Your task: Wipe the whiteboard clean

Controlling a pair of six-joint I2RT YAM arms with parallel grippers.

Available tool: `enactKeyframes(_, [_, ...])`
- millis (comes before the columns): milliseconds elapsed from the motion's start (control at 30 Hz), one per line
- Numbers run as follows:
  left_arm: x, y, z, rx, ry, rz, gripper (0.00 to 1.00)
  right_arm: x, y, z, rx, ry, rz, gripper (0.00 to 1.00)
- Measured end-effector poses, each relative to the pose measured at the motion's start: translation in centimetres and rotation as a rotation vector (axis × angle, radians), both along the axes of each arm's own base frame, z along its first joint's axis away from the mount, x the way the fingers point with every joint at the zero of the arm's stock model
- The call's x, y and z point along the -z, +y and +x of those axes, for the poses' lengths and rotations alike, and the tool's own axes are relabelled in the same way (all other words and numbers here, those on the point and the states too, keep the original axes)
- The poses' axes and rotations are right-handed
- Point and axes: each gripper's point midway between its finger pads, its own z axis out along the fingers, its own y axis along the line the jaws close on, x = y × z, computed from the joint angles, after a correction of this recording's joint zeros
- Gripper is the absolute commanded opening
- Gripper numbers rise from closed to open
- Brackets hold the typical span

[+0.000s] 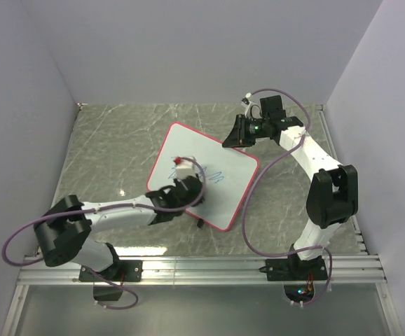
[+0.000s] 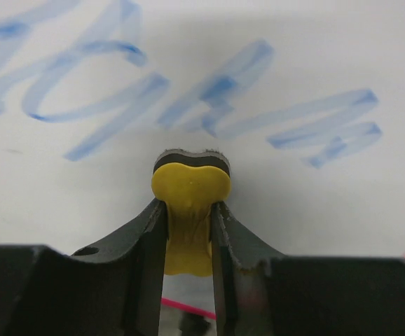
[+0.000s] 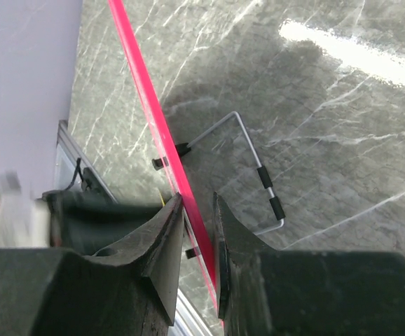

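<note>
The whiteboard (image 1: 202,178) has a pink-red frame and stands tilted on the marble table. Blue marker scribbles (image 1: 214,175) cross its middle and fill the upper part of the left wrist view (image 2: 209,98). My left gripper (image 1: 183,190) is low on the board face. It is shut (image 2: 188,206) on a yellow eraser (image 2: 190,189), whose black felt edge presses the white surface just below the scribbles. My right gripper (image 1: 229,138) is at the board's far upper edge. Its jaws (image 3: 197,203) are closed on the pink frame (image 3: 146,98).
Behind the board, a bent wire stand (image 3: 262,175) rests on the grey marble table (image 1: 111,154). Grey walls close in the back and both sides. An aluminium rail (image 1: 202,269) runs along the near edge by the arm bases.
</note>
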Motion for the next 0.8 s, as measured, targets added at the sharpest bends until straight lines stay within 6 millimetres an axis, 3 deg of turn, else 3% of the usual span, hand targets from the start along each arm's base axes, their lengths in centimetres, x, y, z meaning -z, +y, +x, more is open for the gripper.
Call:
enactKeyframes(133, [-0.7, 5.2, 4.4, -0.139, -0.002, -0.013, 0.0, 0.1, 0.0, 0.0, 0.004, 0.0, 0.001, 0.0])
enactKeyframes(300, [-0.5, 10.3, 7.8, -0.249, -0.01, 0.038, 0.0, 0.0, 0.1, -0.4, 0.007, 0.017, 0.002, 0.0])
enactKeyframes(500, [2.1, 18.6, 11.0, -0.439, 0.055, 0.124, 0.0, -0.6, 0.7, -1.7, -0.014, 0.031, 0.004, 0.0])
enactKeyframes(600, [3.4, 19.6, 11.2, -0.449, 0.086, 0.154, 0.0, -0.6, 0.7, -2.0, -0.015, 0.038, 0.003, 0.0])
enactKeyframes(800, [2.9, 18.0, 11.9, -0.383, 0.089, 0.173, 0.0, -0.8, 0.7, -2.2, -0.023, 0.044, 0.008, 0.0])
